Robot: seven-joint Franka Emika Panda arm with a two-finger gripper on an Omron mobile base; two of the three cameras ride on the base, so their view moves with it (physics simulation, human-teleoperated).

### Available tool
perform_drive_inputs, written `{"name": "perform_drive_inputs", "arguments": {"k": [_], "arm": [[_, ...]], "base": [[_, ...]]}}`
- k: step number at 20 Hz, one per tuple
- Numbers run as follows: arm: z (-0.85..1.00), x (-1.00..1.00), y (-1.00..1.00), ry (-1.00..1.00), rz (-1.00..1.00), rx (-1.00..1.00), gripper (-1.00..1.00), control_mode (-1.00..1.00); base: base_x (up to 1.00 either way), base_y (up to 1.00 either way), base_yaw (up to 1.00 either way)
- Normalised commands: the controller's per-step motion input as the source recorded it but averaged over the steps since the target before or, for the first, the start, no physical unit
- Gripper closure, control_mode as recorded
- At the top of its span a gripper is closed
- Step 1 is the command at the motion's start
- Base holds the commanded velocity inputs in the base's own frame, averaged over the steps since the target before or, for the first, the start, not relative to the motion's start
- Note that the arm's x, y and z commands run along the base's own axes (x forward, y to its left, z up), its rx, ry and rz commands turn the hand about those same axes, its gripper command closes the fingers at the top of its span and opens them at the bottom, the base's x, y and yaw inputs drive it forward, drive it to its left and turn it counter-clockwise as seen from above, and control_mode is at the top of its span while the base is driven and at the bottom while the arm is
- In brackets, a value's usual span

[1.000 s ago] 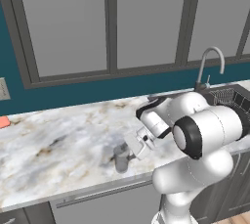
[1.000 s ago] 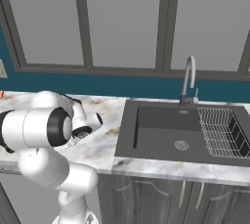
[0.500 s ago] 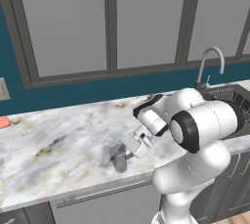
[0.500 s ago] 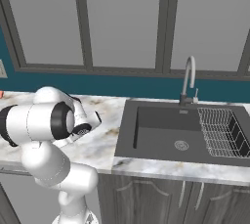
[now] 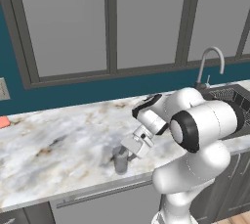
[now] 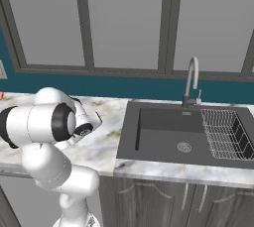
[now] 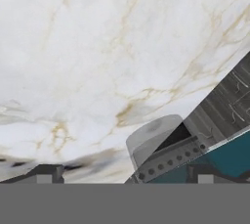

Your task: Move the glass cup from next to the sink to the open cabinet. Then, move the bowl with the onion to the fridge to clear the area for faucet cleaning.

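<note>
The gripper (image 5: pixel 123 155) is hanging wide open, holding nothing, right beside the glass cup (image 5: pixel 120 160) standing on the marble counter (image 5: pixel 53 145).

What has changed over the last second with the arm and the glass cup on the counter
The gripper has shifted slightly leftward, closing in on the glass cup near the counter's front edge; it is open, nothing grasped. The cup rocked a little; the faucet and the sink stayed put.

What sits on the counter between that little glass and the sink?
Nothing but bare marble between the glass cup and the sink; the right base view shows it, partly behind the arm.
</note>
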Motion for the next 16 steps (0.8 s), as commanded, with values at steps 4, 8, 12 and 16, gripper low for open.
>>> {"name": "perform_drive_inputs", "arguments": {"k": [4,8,12,16], "arm": [[0.00,-0.15,0.00,0.00,0.00,0.00,-1.00,-1.00],[0.00,-0.42,0.00,0.00,0.00,0.00,-1.00,-1.00],[0.00,-0.21,0.00,0.00,0.00,0.00,-1.00,-1.00],[0.00,0.00,0.00,0.00,0.00,0.00,-1.00,-1.00]], "base": [[0.00,0.00,0.00],[0.00,0.00,0.00],[0.00,0.00,0.00],[0.00,0.00,0.00]]}}
